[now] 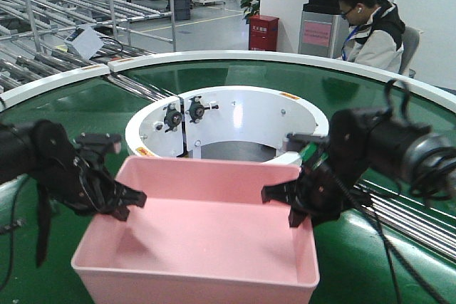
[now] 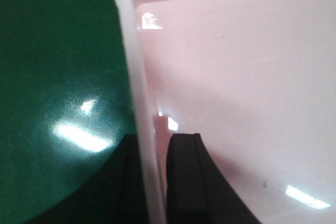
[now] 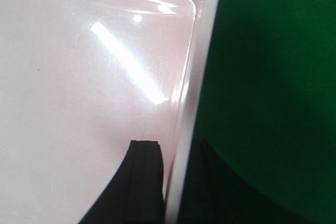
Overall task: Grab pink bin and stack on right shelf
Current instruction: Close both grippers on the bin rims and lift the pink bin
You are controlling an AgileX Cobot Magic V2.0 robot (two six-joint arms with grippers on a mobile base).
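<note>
Two black grippers hold a wide, shallow, pale pink bin point(image 1: 206, 226) of smooth plastic, which fills the lower middle of the front view on the green curved conveyor belt point(image 1: 64, 105). I cannot tell whether its base rests on the belt or hangs just clear of it.

At lower left, the left gripper point(image 1: 117, 201) straddles the bin's left wall. Its wrist view shows one finger over the belt, one inside the tray, and the wall pinched between them point(image 2: 152, 182). The right gripper point(image 1: 296, 201) does the same on the opposite wall, clamped with the rim between its fingers point(image 3: 178, 182).

So the pink bin lies directly between the two arms, and each arm is at its own wall. The right shelf is not clearly in view. Only silver metal rails point(image 1: 420, 211) show at the right edge. Any carry towards that side would probably be led by the right arm, with both grips kept level so the walls do not slip.
</note>
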